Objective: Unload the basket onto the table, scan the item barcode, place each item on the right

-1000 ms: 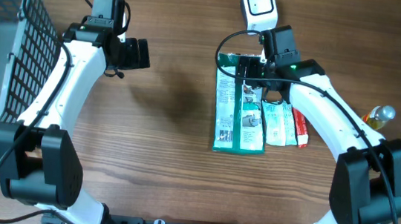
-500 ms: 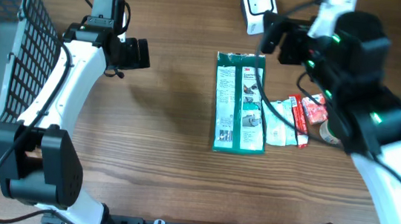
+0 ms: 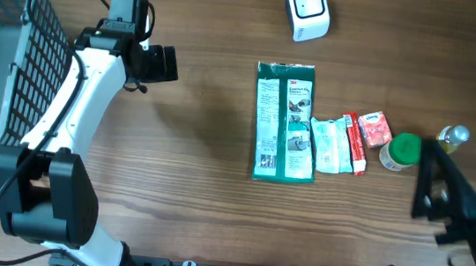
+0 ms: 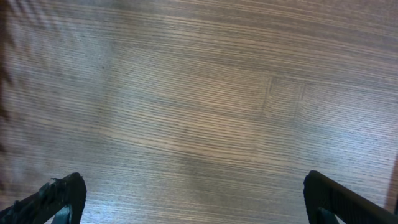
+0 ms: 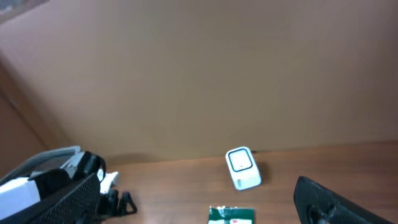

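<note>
1. Left fingers (image 3: 167, 64): spread as wide as they go, holding nothing. My wrist view shows only wood grain between the two tips.
2. Right fingers (image 5: 333, 202): spread wide and empty. They are lifted off the surface (image 3: 205, 192) near the middle of its right edge and aimed toward the far edge. My right arm is blurred in the overhead view.
3. Green packet (image 3: 285, 122): lies flat, right of centre, its long sides running near to far. Neither set of fingers touches it.
4. Scanner (image 3: 308, 10): sits beyond the packet's far end, close to the far edge, with a strip of bare wood between the two.
5. Right flank of the packet: small packets (image 3: 330, 144) lie against it, then a red box (image 3: 371, 129) and a green-capped jar (image 3: 403, 149). A small rounded object near the right edge is a small clear bottle.
6. Basket (image 3: 21, 4): takes up the left edge. My left arm runs along its right rim.
7. Open room: a broad stretch of bare wood lies between my left fingers and the packet's left edge. A second band of bare wood runs along the near edge below the packet.
</note>
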